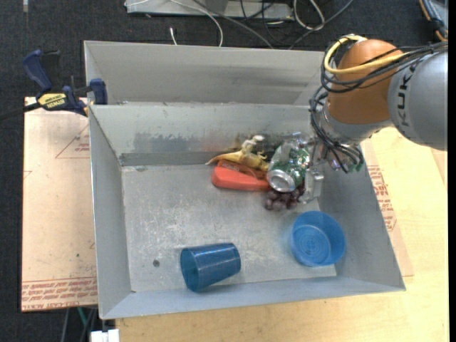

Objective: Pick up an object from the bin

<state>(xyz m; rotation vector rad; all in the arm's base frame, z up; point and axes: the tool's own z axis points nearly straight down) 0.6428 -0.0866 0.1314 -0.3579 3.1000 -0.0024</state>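
My gripper (309, 179) hangs low in the bin (107, 191), right of the frame's middle, at the right edge of a small heap. I cannot tell how far it is open or whether it has hold of anything, because the wrist and its cables cover that part.

The thing closest to it is a crushed can (282, 177), silver with some green. It lies touching or just beside the gripper on its left. I judge the can the likeliest pick, though nothing shows it gripped. The arm leans in over the right wall, which is probably why it meets the heap on the can's side first.

The heap sits just above the frame's middle, and its pieces overlap and prop one another, so lifting one may drag its neighbours.

By my count there is:
- one can
- one red piece (237, 179), long and flat, left of the can
- one yellow piece (239, 159), like a peel, above the red one
- one dark clump (282, 200) below the can
- two blue cups

The lying cup (209, 266) is at the lower middle, tipped on its side. The upright cup (317, 240) is at the lower right, mouth up, and both stand well clear of the heap
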